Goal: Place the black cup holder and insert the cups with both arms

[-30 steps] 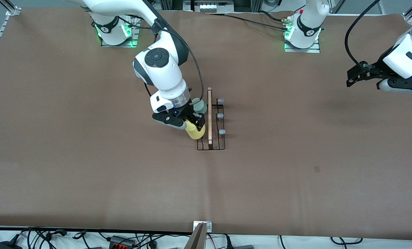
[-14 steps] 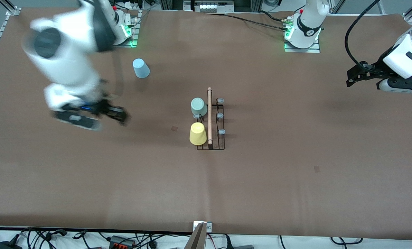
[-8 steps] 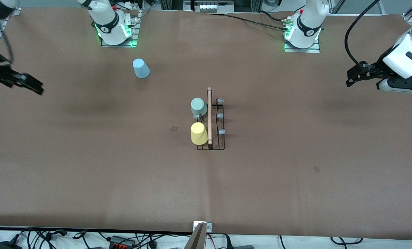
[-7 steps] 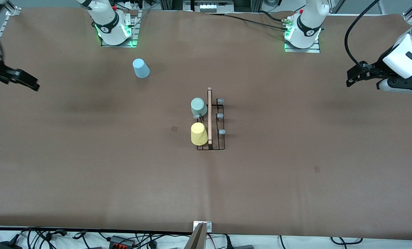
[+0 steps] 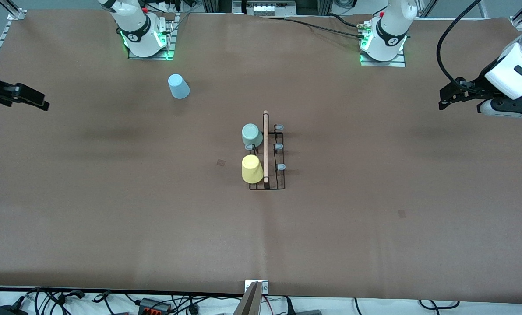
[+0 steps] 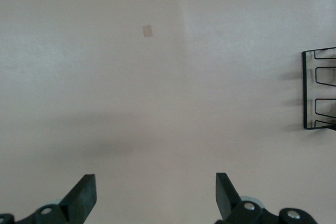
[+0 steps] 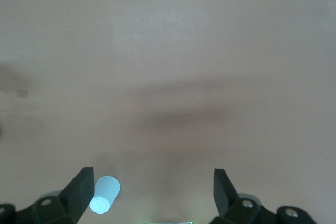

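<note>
The brown table (image 5: 112,210) held the rack (image 5: 267,175) at its centre, grey-green cup (image 5: 252,134) and yellow cup (image 5: 252,169) upturned on its pegs. The blue cup (image 5: 178,86) stood near the right arm's base. The left gripper (image 6: 156,195) and the right gripper (image 7: 152,192) hung over opposite table ends, fingers apart, empty.

No words, labels, brand names or numbers can be read on anything here; any markings on the arms are too small to make out.
</note>
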